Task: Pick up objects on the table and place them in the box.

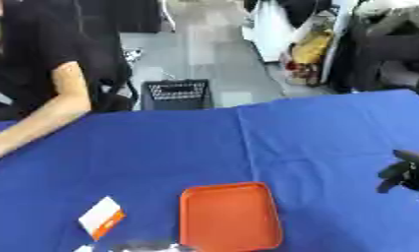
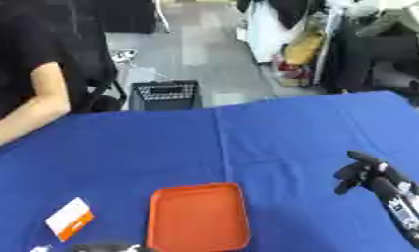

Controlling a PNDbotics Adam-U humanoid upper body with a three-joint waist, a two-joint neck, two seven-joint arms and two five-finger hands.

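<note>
An orange tray [image 1: 229,216] lies empty on the blue tablecloth near the front edge. Left of it lies a small white and orange packet [image 1: 101,218]. Something grey and shiny [image 1: 148,245] shows at the bottom edge, cut off by the view. My right hand [image 2: 364,173] hovers over the cloth at the right, apart from the tray, its dark fingers spread open and holding nothing. My left hand is that grey, shiny thing, partly out of view.
The blue table [image 1: 161,147] stretches back to its far edge. A person's bare forearm [image 1: 41,123] rests on the cloth at the far left. Beyond the table stand a black basket [image 1: 175,94] on the floor and bags at the back right.
</note>
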